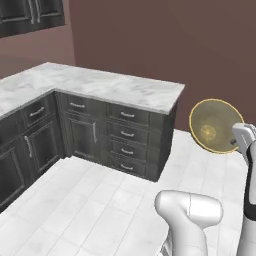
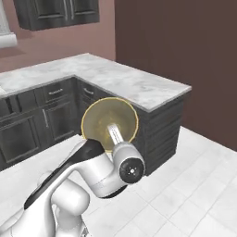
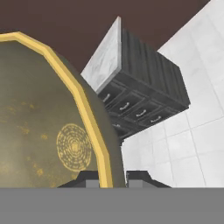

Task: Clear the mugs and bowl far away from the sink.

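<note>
Claw (image 3: 106, 179) pinches the rim of the wide, shallow tan-yellow bowl (image 3: 43, 131), holding it on edge in the air above the white tiled floor (image 1: 100, 210), beside the white marble-topped counter (image 1: 110, 87).

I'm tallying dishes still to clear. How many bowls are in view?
1. The tan-yellow bowl is held on edge in the tool, above the white floor, right of the marble counter's end. Others could be out of frame.
</note>
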### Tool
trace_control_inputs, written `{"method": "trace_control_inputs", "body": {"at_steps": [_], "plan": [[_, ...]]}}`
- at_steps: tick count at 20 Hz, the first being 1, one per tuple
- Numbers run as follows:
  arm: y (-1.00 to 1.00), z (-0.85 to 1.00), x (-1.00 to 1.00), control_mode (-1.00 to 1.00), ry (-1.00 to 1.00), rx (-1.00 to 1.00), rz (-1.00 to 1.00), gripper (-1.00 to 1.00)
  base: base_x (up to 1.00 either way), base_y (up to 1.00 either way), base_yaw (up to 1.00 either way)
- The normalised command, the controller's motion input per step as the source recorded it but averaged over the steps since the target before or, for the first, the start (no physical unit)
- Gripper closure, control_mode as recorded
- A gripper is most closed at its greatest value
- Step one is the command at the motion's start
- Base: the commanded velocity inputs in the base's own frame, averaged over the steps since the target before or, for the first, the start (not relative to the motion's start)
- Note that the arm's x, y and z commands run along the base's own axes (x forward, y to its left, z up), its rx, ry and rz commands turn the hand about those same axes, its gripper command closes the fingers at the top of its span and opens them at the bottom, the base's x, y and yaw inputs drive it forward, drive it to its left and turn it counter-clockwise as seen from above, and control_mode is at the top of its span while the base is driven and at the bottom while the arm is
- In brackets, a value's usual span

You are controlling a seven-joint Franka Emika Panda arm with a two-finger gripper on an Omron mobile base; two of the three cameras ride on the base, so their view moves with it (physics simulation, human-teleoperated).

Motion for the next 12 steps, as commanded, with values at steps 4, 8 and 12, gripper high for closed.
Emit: {"method": "trace_control_inputs", "body": {"at_steps": [4, 8, 12], "plan": [[0.00, 0.00, 0.00, 1.00, 0.00, 0.00, 0.00, 1.00, -0.01, 0.00, -0.62], [0.00, 0.00, 0.00, 1.00, 0.00, 0.00, 0.00, 1.00, 0.00, 0.00, -0.66], [0.00, 0.00, 0.00, 1.00, 0.00, 0.00, 0.00, 1.00, 0.00, 0.00, -0.68]]}}
